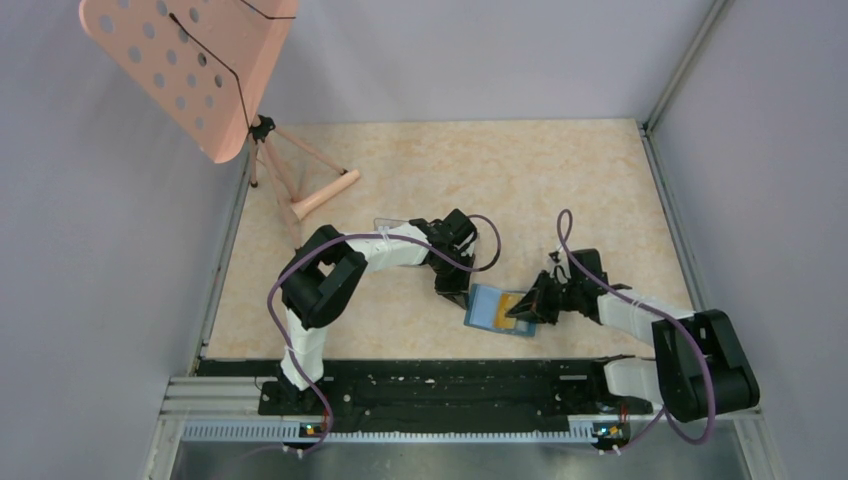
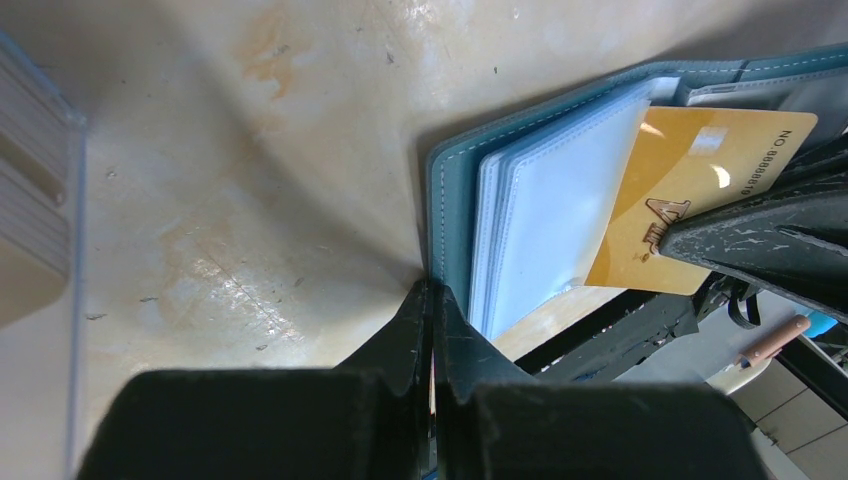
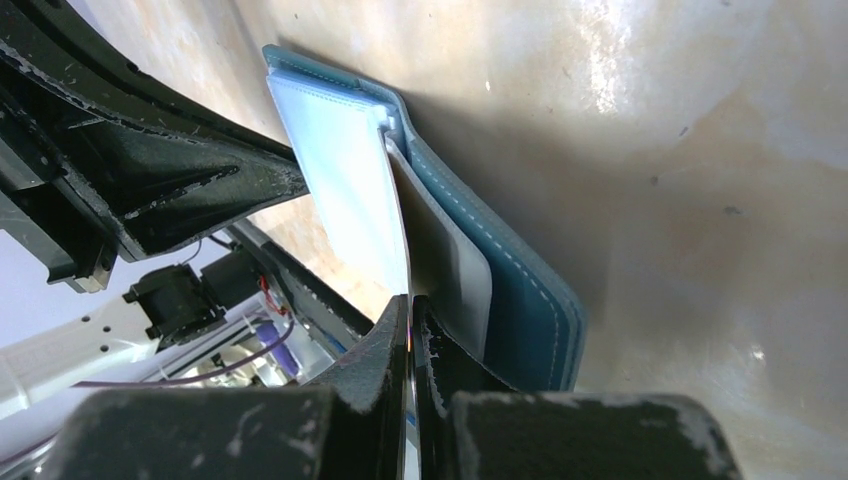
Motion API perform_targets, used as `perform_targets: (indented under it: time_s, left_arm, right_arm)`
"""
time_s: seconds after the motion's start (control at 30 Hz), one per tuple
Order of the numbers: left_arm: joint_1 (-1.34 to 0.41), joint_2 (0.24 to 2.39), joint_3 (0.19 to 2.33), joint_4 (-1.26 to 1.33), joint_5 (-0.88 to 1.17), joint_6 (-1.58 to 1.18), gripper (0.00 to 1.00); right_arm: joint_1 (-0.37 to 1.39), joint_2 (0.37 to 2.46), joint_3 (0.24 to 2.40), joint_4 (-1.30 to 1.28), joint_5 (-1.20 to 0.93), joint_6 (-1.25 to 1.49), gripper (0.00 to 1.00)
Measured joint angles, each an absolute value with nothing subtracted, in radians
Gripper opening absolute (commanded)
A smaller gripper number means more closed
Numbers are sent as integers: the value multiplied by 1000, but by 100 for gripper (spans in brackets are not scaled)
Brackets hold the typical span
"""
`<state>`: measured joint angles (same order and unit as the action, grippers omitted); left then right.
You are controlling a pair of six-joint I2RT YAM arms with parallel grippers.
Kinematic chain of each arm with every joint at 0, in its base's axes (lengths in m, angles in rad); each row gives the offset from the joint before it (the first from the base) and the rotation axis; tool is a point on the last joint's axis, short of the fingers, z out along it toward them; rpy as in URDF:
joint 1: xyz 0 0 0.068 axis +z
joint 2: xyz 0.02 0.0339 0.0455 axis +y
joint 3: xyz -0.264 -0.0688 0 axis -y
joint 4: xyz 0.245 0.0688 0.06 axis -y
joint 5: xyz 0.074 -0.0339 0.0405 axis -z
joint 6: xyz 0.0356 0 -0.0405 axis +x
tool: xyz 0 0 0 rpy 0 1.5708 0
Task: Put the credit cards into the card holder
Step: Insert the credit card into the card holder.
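While clamping the card holder [image 2: 455, 190] corner in the tight-shut left pincer [image 2: 432, 300], brace it. Pinched edge-on between the right pincer [image 3: 411, 310] tips, just ahead, partly under pale pockets [image 2: 550, 200]: orange credit card [image 2: 700, 180]; thin, stiff, slick. Grip trailing edge.

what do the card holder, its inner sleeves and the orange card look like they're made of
The card holder looks like teal leather or faux leather, and the pictures can't settle which. It is matte, with pale stitching along the edge. The inner sleeves seem to be soft, translucent plastic, faintly glossy, with sewn seams. The orange-yellow card is probably stiff plastic: flat, with a smooth sheen and digits along one edge.
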<state>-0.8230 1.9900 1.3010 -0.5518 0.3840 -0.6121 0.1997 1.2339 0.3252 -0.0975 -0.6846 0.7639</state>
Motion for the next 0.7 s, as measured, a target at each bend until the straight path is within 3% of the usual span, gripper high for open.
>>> perform_targets:
  time_s: [0.7]
  left_arm:
    - [-826,1990,1308,-567,371,-618,0]
  right_arm:
    - [278,1505,383,135,-802,763,0]
